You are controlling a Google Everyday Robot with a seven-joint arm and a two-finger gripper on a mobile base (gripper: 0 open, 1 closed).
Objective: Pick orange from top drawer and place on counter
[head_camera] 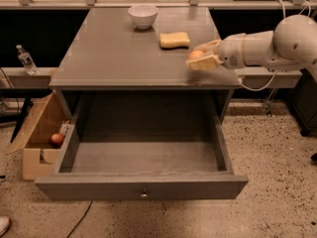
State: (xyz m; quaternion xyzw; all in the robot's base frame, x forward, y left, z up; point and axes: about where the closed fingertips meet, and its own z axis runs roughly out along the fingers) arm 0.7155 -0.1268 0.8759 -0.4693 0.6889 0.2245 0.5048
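Observation:
The orange [196, 55] is held in my gripper [202, 57], which reaches in from the right and hovers just above the right part of the grey counter [124, 53]. The fingers are closed around the fruit. The top drawer [141, 158] is pulled fully open below the counter and its inside is bare. Its flat front panel carries a small metal knob [143, 195].
A white bowl [142, 15] stands at the counter's back and a yellow sponge [174, 39] lies just behind my gripper. A cardboard box [37, 135] with a reddish fruit [57, 139] sits on the floor at the left. A bottle [25, 59] stands on the left ledge.

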